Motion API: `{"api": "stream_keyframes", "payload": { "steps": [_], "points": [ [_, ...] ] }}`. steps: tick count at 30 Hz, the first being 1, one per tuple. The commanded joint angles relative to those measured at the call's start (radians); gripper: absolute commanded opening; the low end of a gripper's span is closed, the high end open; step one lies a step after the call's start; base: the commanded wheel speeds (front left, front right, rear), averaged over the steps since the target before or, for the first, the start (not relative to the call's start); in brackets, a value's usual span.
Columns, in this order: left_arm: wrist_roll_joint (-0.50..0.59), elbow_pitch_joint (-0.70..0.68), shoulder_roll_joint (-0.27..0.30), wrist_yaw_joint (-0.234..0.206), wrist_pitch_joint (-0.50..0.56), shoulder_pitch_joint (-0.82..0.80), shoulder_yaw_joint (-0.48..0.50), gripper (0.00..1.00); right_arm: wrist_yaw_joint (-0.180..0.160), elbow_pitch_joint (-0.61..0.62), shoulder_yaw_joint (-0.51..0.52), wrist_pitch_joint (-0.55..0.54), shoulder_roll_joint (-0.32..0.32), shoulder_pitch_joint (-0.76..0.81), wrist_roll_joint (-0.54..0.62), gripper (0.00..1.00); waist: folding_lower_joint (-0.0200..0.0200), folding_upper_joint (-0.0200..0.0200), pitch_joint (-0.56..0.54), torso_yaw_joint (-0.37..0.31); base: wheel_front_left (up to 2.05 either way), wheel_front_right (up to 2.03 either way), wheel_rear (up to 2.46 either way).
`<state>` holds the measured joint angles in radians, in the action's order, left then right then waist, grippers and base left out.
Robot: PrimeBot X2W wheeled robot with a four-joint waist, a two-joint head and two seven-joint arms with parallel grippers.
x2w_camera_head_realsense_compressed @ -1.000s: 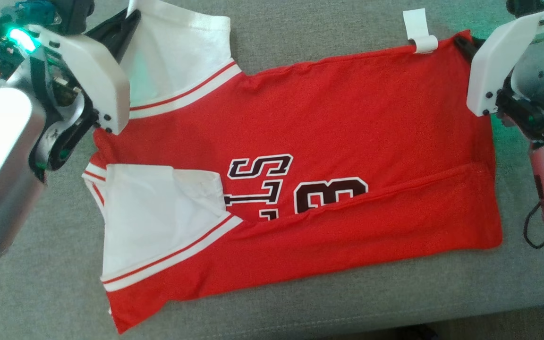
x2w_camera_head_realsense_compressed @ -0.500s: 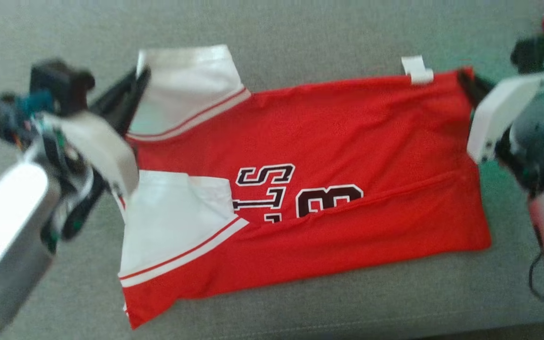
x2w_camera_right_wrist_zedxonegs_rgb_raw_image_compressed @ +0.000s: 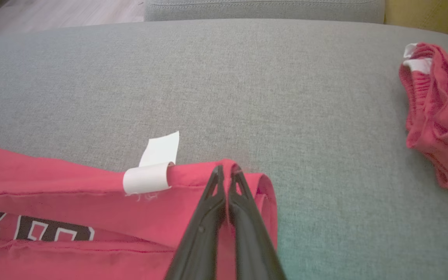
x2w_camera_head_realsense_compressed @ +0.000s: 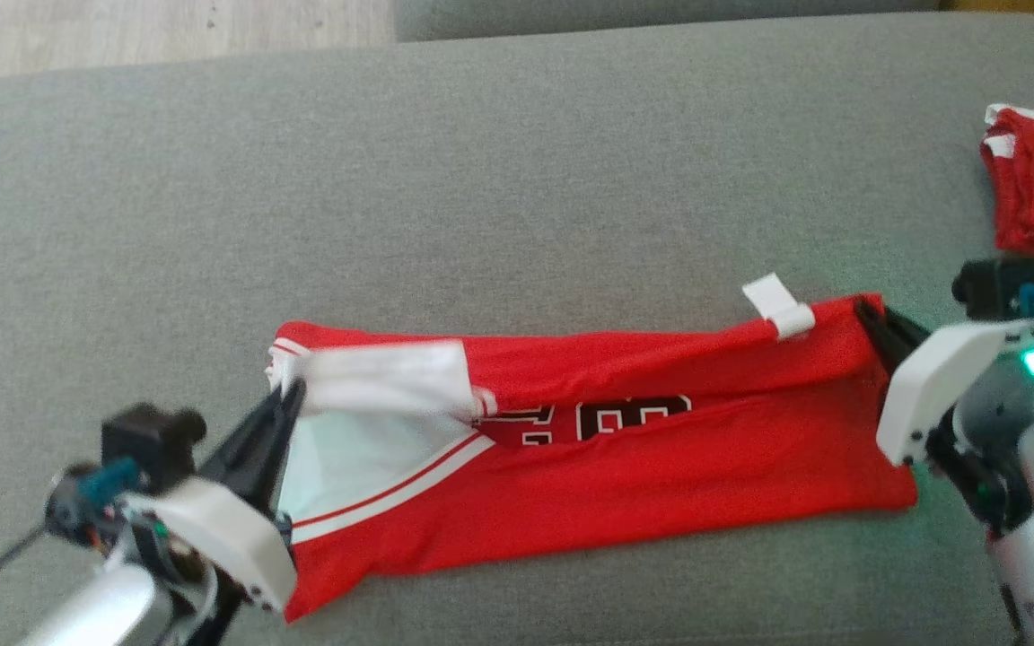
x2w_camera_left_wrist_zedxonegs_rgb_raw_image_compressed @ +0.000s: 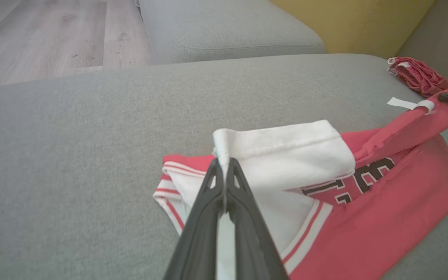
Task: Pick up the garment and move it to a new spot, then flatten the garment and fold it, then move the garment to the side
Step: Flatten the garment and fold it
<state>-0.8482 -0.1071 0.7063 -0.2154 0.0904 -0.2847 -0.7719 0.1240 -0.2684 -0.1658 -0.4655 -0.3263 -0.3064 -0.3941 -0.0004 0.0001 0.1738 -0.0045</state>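
You have the red fabric jersey with white sleeves point(x2w_camera_head_realsense_compressed: 661, 475) lying half-folded lengthwise on the grey fabric cushion point(x2w_camera_head_realsense_compressed: 481, 179). Your left gripper point(x2w_camera_left_wrist_zedxonegs_rgb_raw_image_compressed: 224, 162), pressed together, pinches the upper white sleeve point(x2w_camera_left_wrist_zedxonegs_rgb_raw_image_compressed: 286, 151). Your right gripper point(x2w_camera_right_wrist_zedxonegs_rgb_raw_image_compressed: 227, 169) pinches the jersey's red hem corner, just beside the white tag point(x2w_camera_right_wrist_zedxonegs_rgb_raw_image_compressed: 150, 171). A crumpled red garment point(x2w_camera_right_wrist_zedxonegs_rgb_raw_image_compressed: 438, 116) sits well apart, to the right.

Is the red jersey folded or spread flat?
Partly folded: the jersey has its far edge doubled over the front, half hiding the print.
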Motion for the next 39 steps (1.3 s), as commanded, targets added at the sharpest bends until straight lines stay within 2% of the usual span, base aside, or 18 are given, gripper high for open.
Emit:
{"api": "stream_keyframes", "payload": {
  "steps": [1,5,6,8,9,10,11,12,13,17,19,21,31,39],
  "points": [
    [-0.004,-0.016,0.014,-0.010,-0.030,-0.011,0.043,0.00,0.007,0.049,0.003,0.006,-0.001,0.016,0.010,0.00,0.0004,-0.0001,-0.012,0.004,0.00,0.00,0.00],
    [0.001,0.025,-0.020,-0.011,-0.080,0.029,0.025,0.00,0.007,0.065,0.020,0.009,0.014,0.055,0.028,0.00,0.0004,-0.0001,-0.018,0.000,0.00,0.00,0.00],
    [0.004,0.039,-0.028,-0.008,-0.093,0.035,0.022,0.00,0.007,0.067,0.023,0.014,0.019,0.061,0.035,0.07,0.0004,-0.0001,-0.020,-0.001,0.00,0.00,0.00],
    [0.003,0.065,-0.046,-0.007,-0.123,0.049,0.021,0.00,0.007,0.069,0.033,0.026,0.034,0.074,0.045,0.47,0.0004,-0.0001,-0.024,-0.004,0.00,0.00,0.00],
    [0.002,0.075,-0.054,-0.007,-0.141,0.058,0.022,0.00,0.007,0.070,0.041,0.037,0.042,0.082,0.048,0.85,0.0004,-0.0001,-0.026,-0.005,0.00,0.00,0.00],
    [0.000,0.083,-0.062,-0.007,-0.159,0.069,0.024,0.33,0.007,0.070,0.049,0.048,0.047,0.091,0.053,1.00,0.0004,-0.0001,-0.029,-0.005,0.00,0.00,0.00],
    [0.000,0.087,-0.068,-0.004,-0.176,0.081,0.022,0.47,0.007,0.071,0.055,0.057,0.052,0.104,0.058,1.00,0.0004,-0.0001,-0.033,-0.004,0.00,0.00,0.00],
    [0.000,0.090,-0.072,-0.001,-0.191,0.094,0.018,0.68,0.007,0.072,0.067,0.066,0.058,0.118,0.062,1.00,0.0004,-0.0001,-0.037,-0.004,0.00,0.00,0.00],
    [-0.002,0.092,-0.076,-0.001,-0.206,0.110,0.017,0.78,0.007,0.076,0.081,0.078,0.065,0.133,0.066,1.00,0.0004,-0.0001,-0.042,-0.002,0.00,0.00,0.00],
    [-0.008,0.094,-0.087,-0.006,-0.250,0.162,0.014,0.82,0.007,0.091,0.121,0.104,0.082,0.187,0.078,1.00,0.0004,-0.0001,-0.057,0.002,0.00,0.00,0.00],
    [-0.010,0.097,-0.091,-0.017,-0.269,0.194,0.012,0.88,0.007,0.107,0.153,0.115,0.096,0.225,0.088,1.00,0.0004,-0.0001,-0.069,0.009,0.00,0.00,0.00],
    [-0.010,0.104,-0.090,-0.032,-0.284,0.221,0.015,1.00,0.007,0.127,0.187,0.119,0.115,0.258,0.096,1.00,0.0004,-0.0001,-0.082,0.013,0.00,0.00,0.00],
    [0.019,0.098,-0.096,-0.113,-0.331,0.250,0.072,1.00,0.007,0.210,0.287,0.091,0.186,0.314,0.138,1.00,0.0004,-0.0001,-0.123,0.038,0.00,0.00,0.00],
    [0.039,0.082,-0.121,-0.172,-0.345,0.244,0.137,1.00,0.007,0.153,0.306,0.074,0.212,0.251,0.169,1.00,0.0004,-0.0001,-0.116,0.076,0.00,0.00,0.00]
  ]
}}
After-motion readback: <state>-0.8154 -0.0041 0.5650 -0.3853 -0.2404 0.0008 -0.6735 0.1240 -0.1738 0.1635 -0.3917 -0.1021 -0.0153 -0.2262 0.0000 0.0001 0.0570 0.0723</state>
